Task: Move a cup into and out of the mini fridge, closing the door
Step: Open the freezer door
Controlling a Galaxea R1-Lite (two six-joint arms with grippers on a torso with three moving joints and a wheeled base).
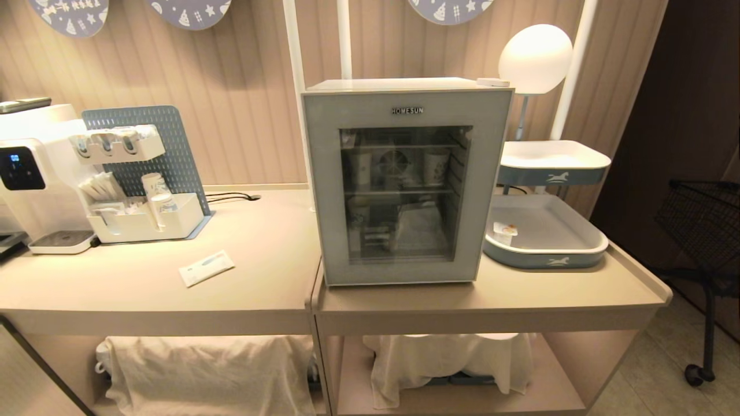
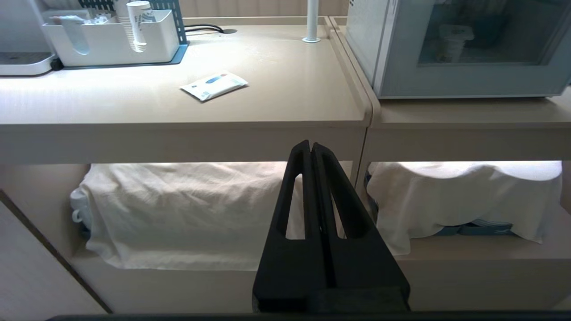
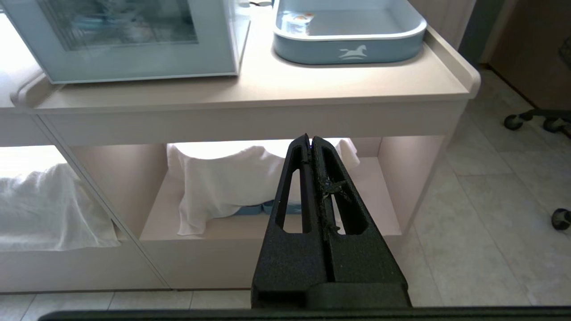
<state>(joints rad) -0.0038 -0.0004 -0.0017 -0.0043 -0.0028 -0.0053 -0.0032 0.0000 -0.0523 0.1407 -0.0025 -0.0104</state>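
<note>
Mini fridge (image 1: 406, 182) shut, both arms parked

Left gripper (image 2: 311, 145) and right gripper (image 3: 310, 139) hung below the tabletop (image 1: 260, 254), jaws closed, empty; the door (image 1: 329, 190) sat well beyond them.

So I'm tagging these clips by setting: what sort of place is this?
Probably a self-serve drinks corner, like a hotel or cafe. A coffee machine stands by a cup organiser, with a glass-door fridge and trays on the counter.
</note>
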